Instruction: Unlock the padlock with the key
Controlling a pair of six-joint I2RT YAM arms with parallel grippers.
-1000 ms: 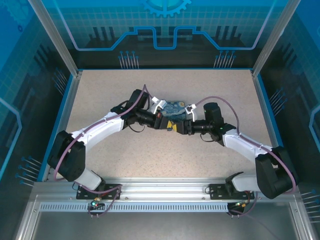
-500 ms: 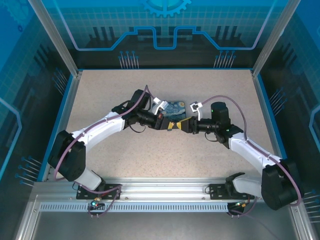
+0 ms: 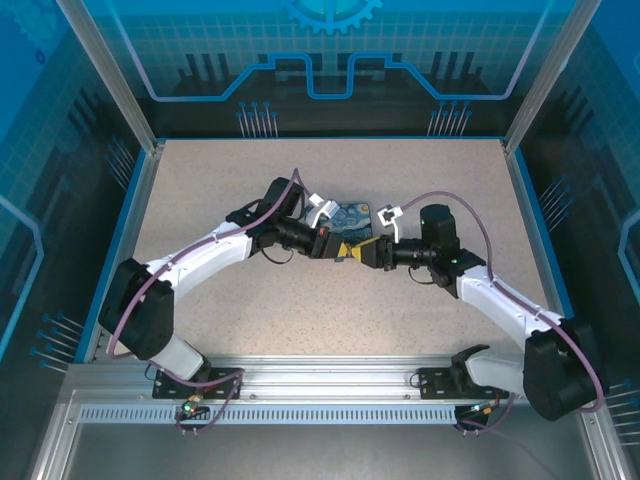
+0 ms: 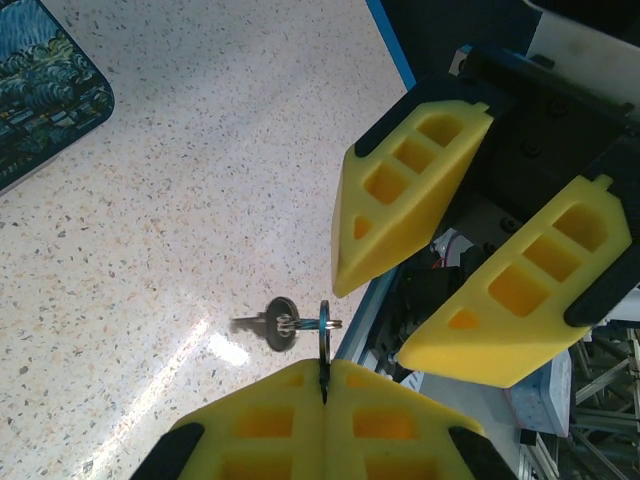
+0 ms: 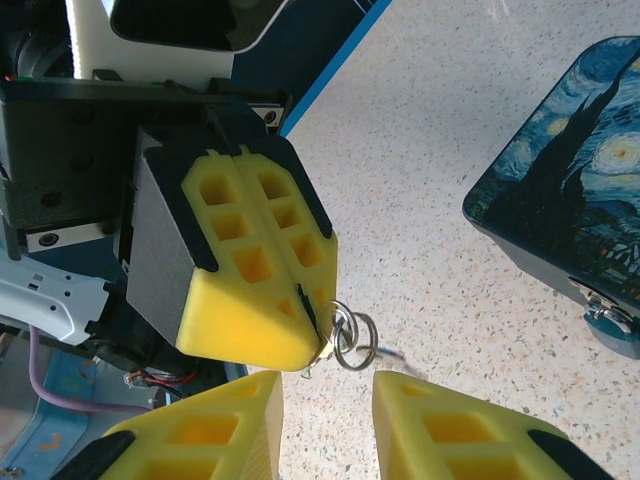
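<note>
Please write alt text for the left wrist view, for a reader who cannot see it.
The shut, yellow-fingered left gripper pinches a thin dark key ring with a small dark metal key linked to it, over a speckled table. The open right gripper faces it from the right; a corner of the blue starry-print box shows top left.

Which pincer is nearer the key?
Left. The left pincer pinches the key ring, the key dangling at its tips; the right pincer stands open just beside it, apart.

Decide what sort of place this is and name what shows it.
Probably a robot lab test cell: a speckled table enclosed by blue printed panels on aluminium posts, with left arm and right arm bolted to a slotted rail.
</note>
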